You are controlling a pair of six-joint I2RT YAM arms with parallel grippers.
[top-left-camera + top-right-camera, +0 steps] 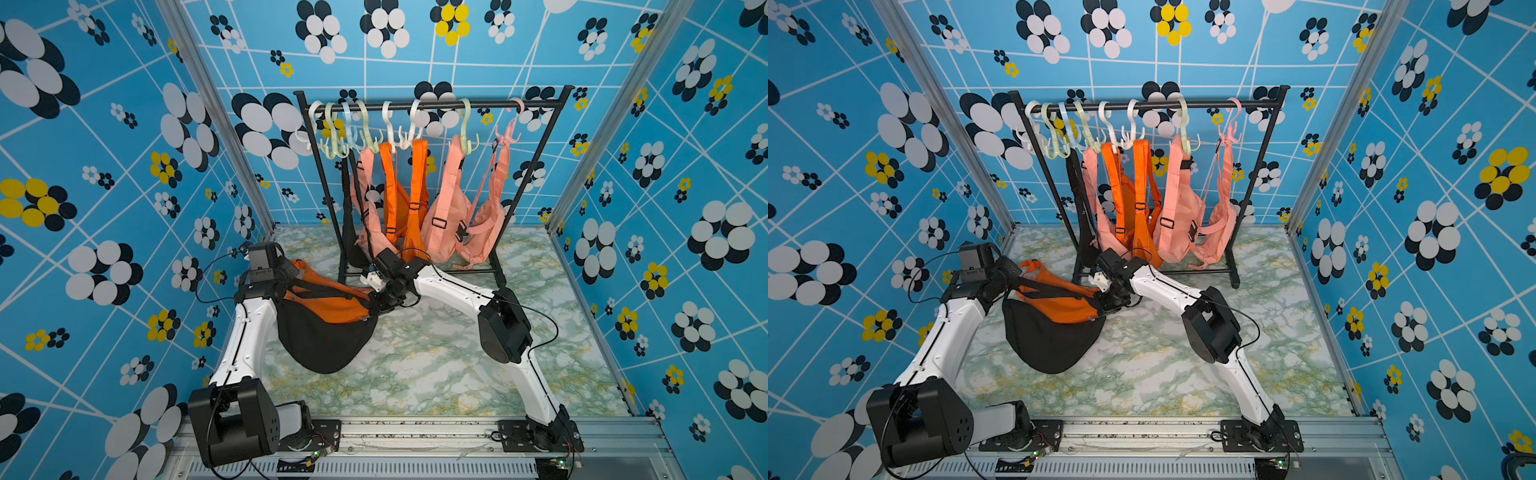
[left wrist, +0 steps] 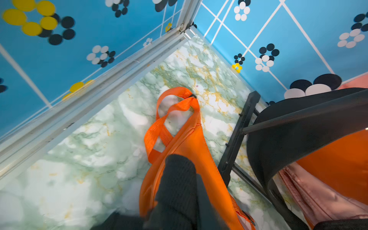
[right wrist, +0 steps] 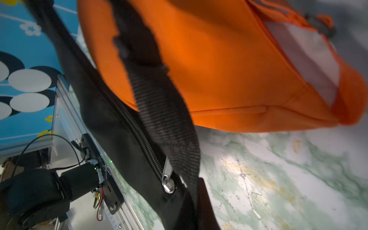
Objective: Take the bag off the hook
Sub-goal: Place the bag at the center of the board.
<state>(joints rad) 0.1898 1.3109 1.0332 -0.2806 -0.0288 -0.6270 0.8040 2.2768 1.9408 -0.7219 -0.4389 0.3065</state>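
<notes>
Marbled green surface (image 1: 436, 365), and in both top views the black bag (image 1: 328, 340) is off the rack (image 1: 547, 145). Its strap is taut in a line from left gripper (image 1: 286, 284) to right gripper (image 1: 374, 305), both jaws clenched on the webbing, the rounded body sagging from between them toward the arms' bases. Up close, the right wrist view picks out the metal zip pull (image 3: 166, 171) beside its jaws, the left wrist view the orange bag (image 2: 191, 143) lying flat past its jaws. Bare marble opens outward of the right jaws, while the left jaws sit near the side wall (image 1: 124, 187).
</notes>
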